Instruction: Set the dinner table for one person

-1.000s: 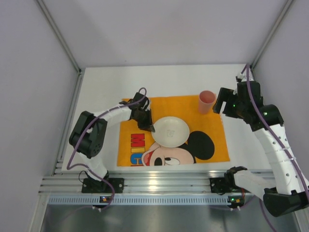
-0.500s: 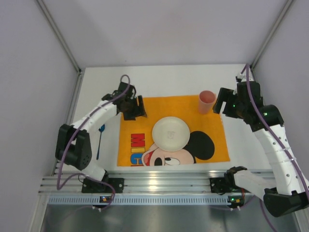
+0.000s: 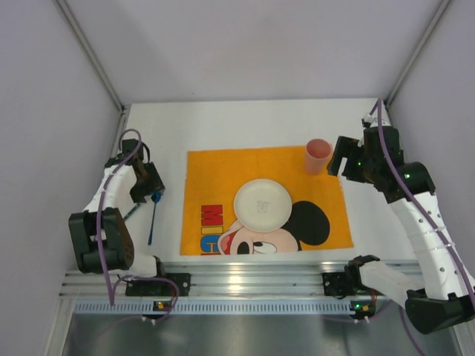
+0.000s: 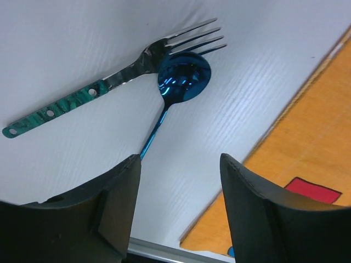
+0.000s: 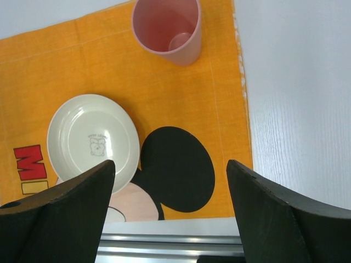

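Observation:
The dinner table (image 3: 245, 126) is a white tabletop with an orange Mickey Mouse mat (image 3: 223, 167) on it. A cream plate (image 3: 262, 202) lies in the middle of the mat, and a pink cup (image 3: 318, 156) stands upright at the mat's far right corner. Left of the mat, a blue spoon (image 4: 184, 76) and a green-handled fork (image 4: 109, 85) lie on the table, the fork's tines touching the spoon's bowl. My left gripper (image 4: 180, 164) hovers over the spoon's handle, open and empty. My right gripper (image 5: 170, 164) hangs open and empty, above the mat's right part and the table's near edge, just right of the cup.
A ridged silver rail (image 3: 245, 285) runs along the near edge of the table. Grey walls with metal posts close in the left, right and far sides. Bare white tabletop (image 3: 371, 215) lies right of the mat and beyond it.
My left gripper has let go of the plate's rim, opened, and swung left off the mat to above the spoon and fork. The plate stays on the mat. The right arm has not moved.

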Motion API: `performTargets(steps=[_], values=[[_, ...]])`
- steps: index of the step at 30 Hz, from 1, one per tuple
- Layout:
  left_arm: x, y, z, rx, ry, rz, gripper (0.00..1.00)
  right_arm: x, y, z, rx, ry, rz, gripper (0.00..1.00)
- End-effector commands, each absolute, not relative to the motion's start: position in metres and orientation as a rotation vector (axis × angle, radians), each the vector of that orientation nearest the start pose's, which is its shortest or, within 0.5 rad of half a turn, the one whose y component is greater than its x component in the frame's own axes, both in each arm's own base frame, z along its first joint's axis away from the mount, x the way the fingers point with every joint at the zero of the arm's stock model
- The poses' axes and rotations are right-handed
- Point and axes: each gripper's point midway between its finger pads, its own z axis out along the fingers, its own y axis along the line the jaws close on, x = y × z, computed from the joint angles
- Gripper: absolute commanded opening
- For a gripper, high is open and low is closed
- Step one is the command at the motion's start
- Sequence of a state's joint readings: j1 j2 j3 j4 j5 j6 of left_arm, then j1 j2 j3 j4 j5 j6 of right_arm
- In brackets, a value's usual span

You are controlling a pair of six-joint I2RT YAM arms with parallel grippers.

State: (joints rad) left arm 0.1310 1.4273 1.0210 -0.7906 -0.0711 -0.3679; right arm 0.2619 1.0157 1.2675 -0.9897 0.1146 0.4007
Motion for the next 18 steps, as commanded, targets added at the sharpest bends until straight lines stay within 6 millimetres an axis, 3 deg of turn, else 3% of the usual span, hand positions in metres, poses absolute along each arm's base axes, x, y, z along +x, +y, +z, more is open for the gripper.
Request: performTargets(steps=[1,14,18], values=[[0.27,0.047,0.068,-0.66,2.76,0.129,0.64,0.26,0.069,0.266,0.19,2.268,0.224,0.83],[0.286,0.053,0.015,-0.678,2.815,0.132,0.56,0.261,0.072,0.267,0.18,2.287,0.232,0.83],[0.287,0.057,-0.001,-0.672,2.862,0.142,0.46,0.261,0.069,0.268,0.184,2.285,0.208,0.83]])
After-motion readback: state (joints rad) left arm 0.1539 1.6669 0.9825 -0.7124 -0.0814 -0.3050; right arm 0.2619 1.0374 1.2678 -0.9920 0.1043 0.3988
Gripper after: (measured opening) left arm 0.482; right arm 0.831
